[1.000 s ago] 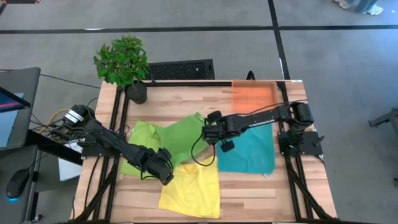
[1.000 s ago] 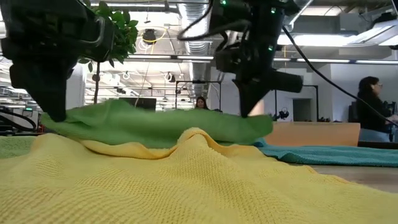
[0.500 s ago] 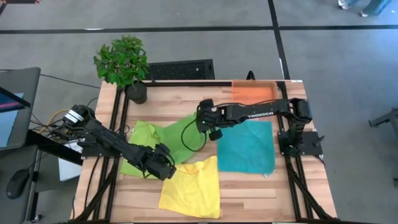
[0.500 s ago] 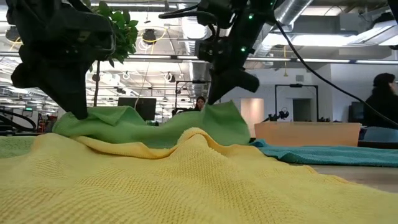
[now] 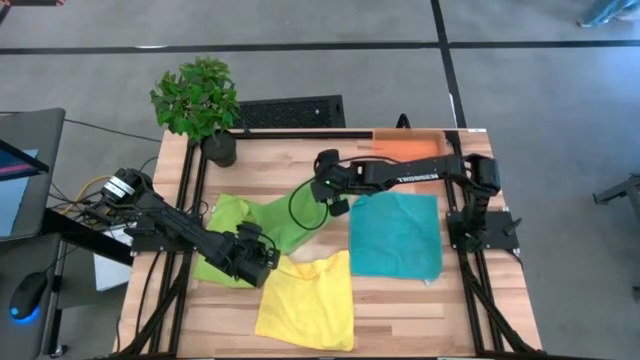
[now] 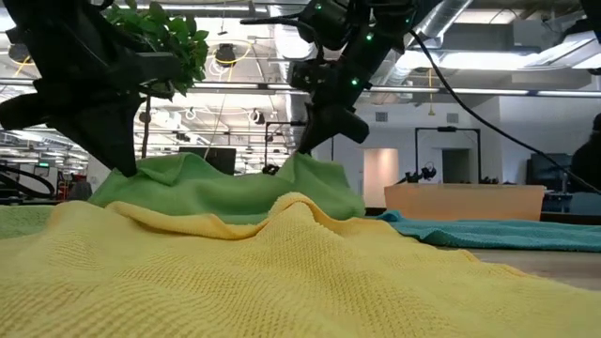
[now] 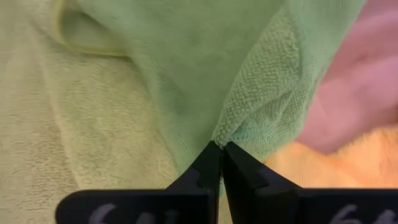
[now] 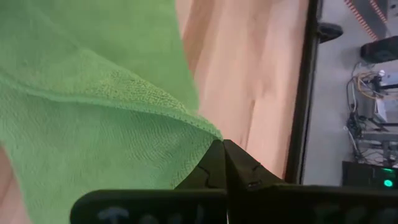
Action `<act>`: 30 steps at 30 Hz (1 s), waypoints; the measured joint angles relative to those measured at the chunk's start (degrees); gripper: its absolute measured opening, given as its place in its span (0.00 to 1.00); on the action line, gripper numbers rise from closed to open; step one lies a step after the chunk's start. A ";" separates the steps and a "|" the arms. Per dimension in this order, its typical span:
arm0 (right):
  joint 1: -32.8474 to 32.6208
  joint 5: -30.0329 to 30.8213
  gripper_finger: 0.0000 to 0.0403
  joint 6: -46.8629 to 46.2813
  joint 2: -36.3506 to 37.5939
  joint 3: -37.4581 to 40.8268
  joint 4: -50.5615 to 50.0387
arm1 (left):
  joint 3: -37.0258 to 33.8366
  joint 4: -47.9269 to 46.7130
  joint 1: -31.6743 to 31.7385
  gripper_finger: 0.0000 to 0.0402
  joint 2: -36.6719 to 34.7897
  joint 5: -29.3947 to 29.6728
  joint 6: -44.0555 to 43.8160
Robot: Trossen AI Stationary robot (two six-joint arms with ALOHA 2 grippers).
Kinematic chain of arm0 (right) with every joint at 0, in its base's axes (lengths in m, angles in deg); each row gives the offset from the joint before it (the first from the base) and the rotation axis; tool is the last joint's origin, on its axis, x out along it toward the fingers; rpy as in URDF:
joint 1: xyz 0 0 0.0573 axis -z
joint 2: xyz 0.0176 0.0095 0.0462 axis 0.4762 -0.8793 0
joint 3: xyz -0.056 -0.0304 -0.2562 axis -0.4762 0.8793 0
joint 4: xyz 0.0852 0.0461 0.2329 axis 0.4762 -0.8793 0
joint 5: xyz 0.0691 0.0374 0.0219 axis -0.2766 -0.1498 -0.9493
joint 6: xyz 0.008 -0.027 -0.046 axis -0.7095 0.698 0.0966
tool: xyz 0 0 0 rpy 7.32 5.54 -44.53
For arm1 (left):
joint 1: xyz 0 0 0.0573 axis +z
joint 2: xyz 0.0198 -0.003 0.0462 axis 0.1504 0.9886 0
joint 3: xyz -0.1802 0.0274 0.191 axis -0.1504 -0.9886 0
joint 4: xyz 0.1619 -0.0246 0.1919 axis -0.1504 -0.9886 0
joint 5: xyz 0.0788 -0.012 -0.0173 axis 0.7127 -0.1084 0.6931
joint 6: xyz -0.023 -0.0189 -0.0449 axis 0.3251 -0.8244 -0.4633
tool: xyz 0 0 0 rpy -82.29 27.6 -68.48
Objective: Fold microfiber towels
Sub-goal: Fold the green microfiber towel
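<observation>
Pinching green towel (image 5: 285, 218), both fingers (image 7: 211, 163) closed.

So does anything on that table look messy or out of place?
Only the towels: the green towel is bunched, pinched by the left claw and right claw, overlapping the lime towel. The yellow towel hangs over the table edge.

Both grippers' jaws pinched closed, left (image 5: 262, 258), right (image 5: 318, 196)

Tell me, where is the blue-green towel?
In the high view the teal towel lies flat on the table's right side, beside the yellow towel and just below the orange tray.
</observation>
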 joint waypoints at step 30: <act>1.97 -2.88 0.17 -3.18 0.00 0.02 2.28 | 0.00 -10.32 1.92 0.09 0.00 4.73 -12.65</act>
